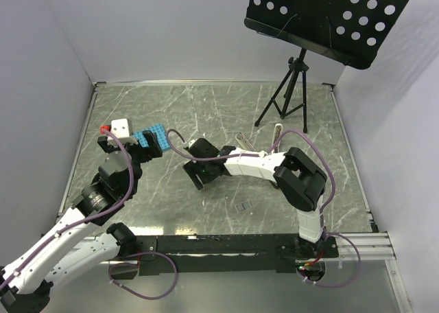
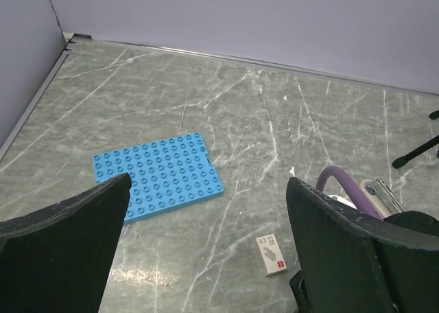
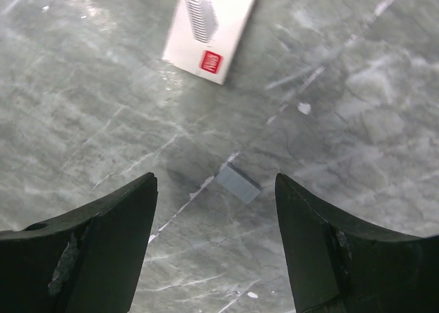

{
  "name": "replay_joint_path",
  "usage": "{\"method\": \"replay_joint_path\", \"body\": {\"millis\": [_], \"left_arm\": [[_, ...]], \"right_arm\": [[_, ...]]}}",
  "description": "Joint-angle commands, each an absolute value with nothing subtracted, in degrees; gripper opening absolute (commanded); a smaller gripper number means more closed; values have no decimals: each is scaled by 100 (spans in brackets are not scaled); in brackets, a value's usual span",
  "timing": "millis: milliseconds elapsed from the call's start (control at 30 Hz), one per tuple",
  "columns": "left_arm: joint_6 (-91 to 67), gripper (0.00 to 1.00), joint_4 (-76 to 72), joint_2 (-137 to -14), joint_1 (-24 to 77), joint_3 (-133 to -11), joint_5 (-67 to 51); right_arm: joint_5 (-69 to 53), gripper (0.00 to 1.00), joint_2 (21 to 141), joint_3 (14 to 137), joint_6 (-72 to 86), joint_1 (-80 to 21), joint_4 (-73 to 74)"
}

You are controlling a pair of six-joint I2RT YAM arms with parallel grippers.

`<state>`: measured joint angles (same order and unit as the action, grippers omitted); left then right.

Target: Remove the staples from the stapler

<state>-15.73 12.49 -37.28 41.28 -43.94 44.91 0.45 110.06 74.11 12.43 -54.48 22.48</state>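
The slim white stapler [image 1: 278, 131] lies on the table at the back right, with a thin silvery rail [image 1: 247, 140] next to it. My right gripper [image 1: 199, 170] is far to its left. In the right wrist view it is open [image 3: 214, 182] and empty, low over a small grey strip of staples [image 3: 239, 183] that lies between the fingers [image 3: 110, 230]. A small white box with a red mark [image 3: 209, 25] lies just beyond. My left gripper [image 1: 139, 147] is open [image 2: 208, 189] and empty above the table.
A blue studded plate [image 2: 158, 176] lies flat ahead of the left gripper and also shows in the top view [image 1: 152, 137]. The small white box [image 2: 271, 254] lies right of it. A music stand tripod [image 1: 291, 93] stands at the back right. Small grey bits [image 1: 242, 206] lie near the front.
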Motion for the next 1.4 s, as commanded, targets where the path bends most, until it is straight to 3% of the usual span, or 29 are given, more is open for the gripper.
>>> {"method": "replay_joint_path", "body": {"millis": [0,600,1033,1367], "left_arm": [[-1573,99,1072,-3788,4148,-4395,4562],[-1582,99,1081,-3850,4148,-4403,4526],[-1573,99,1099,-3902,4140,-4421,4518],[-1573,99,1107,-3920,4148,-4421,4526]], "right_arm": [[-281,76,11066,7348,800,-5423,1873],[-457,72,10688,6838,677,-5432,1740],[-580,55,10398,6688,712,-5449,1758],[-9,56,10643,7084,791,-5458,2153]]}}
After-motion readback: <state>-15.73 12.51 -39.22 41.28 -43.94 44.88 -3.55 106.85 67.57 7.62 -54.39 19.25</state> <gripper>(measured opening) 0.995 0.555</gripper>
